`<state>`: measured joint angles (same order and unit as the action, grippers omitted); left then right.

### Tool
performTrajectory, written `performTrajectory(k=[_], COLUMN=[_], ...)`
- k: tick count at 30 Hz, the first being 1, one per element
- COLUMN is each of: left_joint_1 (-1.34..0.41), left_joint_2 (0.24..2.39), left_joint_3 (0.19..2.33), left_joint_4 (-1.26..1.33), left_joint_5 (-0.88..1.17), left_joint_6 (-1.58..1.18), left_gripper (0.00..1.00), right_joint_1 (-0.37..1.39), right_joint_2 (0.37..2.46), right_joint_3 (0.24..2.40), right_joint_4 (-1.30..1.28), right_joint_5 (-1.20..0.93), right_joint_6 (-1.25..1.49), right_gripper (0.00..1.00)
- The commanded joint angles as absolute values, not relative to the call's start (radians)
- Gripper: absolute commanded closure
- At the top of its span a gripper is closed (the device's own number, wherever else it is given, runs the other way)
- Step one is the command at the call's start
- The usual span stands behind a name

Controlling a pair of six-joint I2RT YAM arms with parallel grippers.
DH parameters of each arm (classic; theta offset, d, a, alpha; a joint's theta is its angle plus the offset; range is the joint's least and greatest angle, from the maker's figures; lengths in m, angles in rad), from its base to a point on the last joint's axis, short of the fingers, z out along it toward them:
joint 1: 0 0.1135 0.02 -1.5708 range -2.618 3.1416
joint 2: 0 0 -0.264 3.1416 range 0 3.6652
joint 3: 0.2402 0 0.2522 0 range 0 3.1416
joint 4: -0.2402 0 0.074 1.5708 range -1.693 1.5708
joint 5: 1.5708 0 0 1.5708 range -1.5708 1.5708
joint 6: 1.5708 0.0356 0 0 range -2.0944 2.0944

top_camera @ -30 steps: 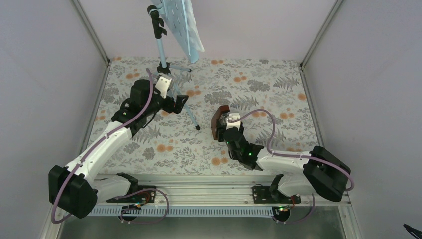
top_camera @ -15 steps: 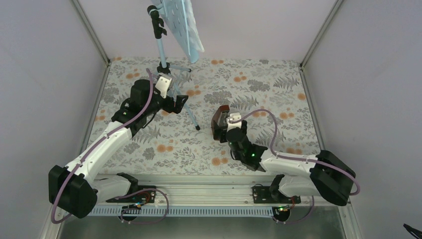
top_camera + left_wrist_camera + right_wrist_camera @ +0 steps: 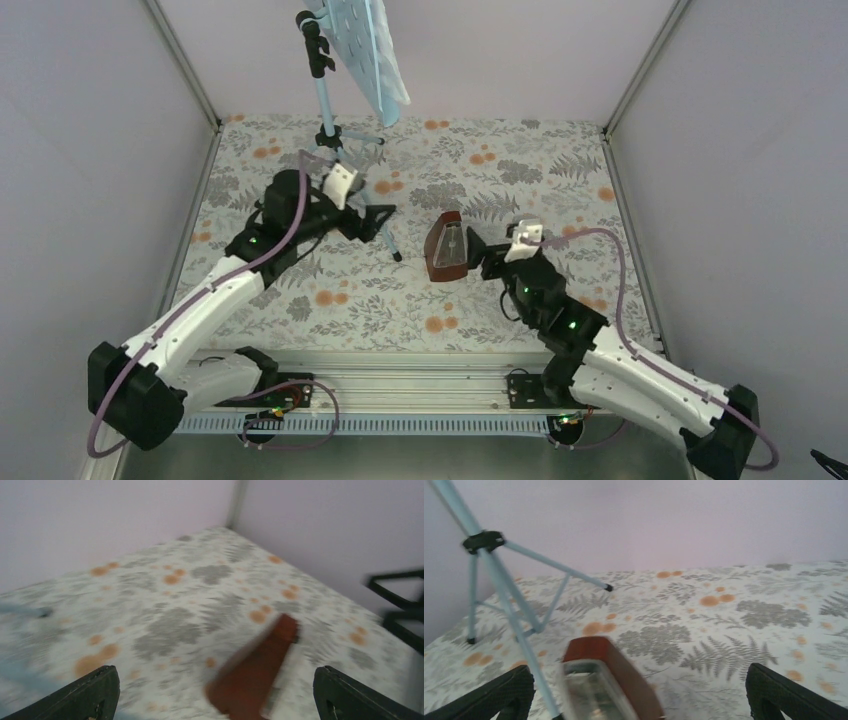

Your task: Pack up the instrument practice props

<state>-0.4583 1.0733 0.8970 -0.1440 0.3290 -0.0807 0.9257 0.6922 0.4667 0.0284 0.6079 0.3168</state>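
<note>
Pale lilac walls close in a table spread with a grey-fern and orange-flower cloth (image 3: 560,210), and as far as I can see from here, nothing is packed yet. The light-blue tripod music stand with its hole-dotted plate (image 3: 325,95) is upright at the upper left of the overhead view, legs spread. Something pale hangs at the plate's lower edge. It may be the printed pages, but I can't tell.

The small brown pyramid-shaped wooden metronome (image 3: 447,252) sits on the cloth at centre frame, held by neither arm. My right gripper (image 3: 478,262) is just to its right, jaws spread wide. My left gripper (image 3: 378,218) hangs beside the stand's nearest leg, also gaping and empty. Both wrist views are blurred.

I find no box, bag or case in any view, so I judge that the whole job is left: stand, metronome and pages.
</note>
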Motion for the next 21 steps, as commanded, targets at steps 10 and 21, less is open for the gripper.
performTrajectory(k=[10,21], left_joint_1=[-0.653,-0.659], left_joint_2=[1.437,1.639], left_joint_3=[1.021,1.169], left_joint_4=[0.009,0.048], left_joint_5=[0.659,0.768], left_joint_6=[0.058,0.126], left_gripper=[0.01,0.0], right_joint_1=[0.359,0.33], right_joint_2=[0.685,0.582], right_joint_3=[0.417,0.327], right_joint_4=[-0.011,-0.022], right_joint_5=[-0.055,-0.153], right_joint_6=[0.428,0.47], right_gripper=[0.0,0.0])
